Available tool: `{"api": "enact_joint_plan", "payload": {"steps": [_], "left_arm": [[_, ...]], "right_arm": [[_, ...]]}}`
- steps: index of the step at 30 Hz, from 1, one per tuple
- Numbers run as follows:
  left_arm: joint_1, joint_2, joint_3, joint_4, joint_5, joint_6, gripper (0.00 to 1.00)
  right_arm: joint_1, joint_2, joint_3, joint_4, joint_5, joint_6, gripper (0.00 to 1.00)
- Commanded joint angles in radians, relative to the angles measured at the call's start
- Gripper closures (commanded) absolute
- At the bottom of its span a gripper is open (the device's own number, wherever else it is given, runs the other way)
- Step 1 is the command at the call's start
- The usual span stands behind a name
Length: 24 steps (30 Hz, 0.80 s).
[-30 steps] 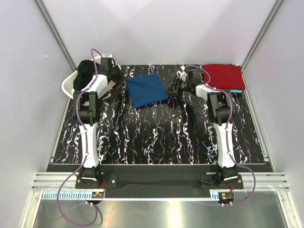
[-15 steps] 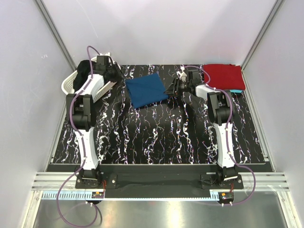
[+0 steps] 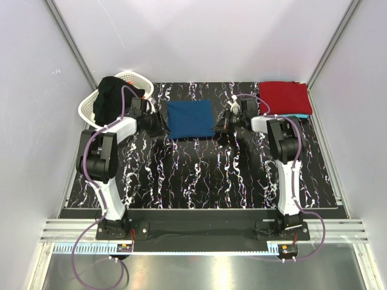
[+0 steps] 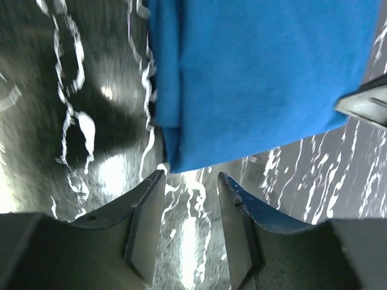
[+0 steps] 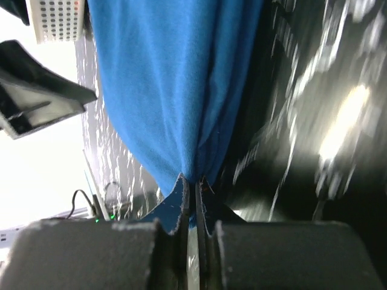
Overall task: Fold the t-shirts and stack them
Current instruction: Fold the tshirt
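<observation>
Blue t-shirt: folded into a neat rectangle, flat on the black marbled tabletop, far middle, between the two claws.

Right claw: low at the shirt's right edge. Pinches fully shut on a fold of the blue cloth, bunched tight between the fingers in the right wrist view.

Left claw: low at the shirt's left edge, partly open. Grips nothing. In the left wrist view, shirt corner just beyond the fingertips, in line with the gap but not inside it.

Red t-shirt: folded, far right corner, stacked on a turquoise t-shirt visible only as a thin strip at the near edge.

White basket: far left corner, with a dark cloth heaped in it and hanging over the rim.
</observation>
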Motion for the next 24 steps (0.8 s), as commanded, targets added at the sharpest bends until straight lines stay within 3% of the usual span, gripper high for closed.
{"api": "enact_joint_plan", "payload": {"steps": [1,5,12,24], "left_arm": [[0.009,-0.056,-0.014,0.122,0.11,0.01,0.55],[-0.003,-0.085,-0.071,0.165,0.164,0.039,0.55],[-0.074,-0.145,-0.189,0.176,0.13,0.044,0.55],[-0.121,-0.231,-0.29,0.119,-0.052,0.061,0.51]], "right_arm": [[0.016,-0.161,-0.134,0.093,0.009,0.043,0.99],[0.046,-0.27,-0.3,0.108,0.08,0.055,1.0],[0.075,-0.447,-0.576,0.196,0.163,0.133,0.98],[0.108,-0.562,-0.711,0.237,0.202,0.185,0.96]]}}
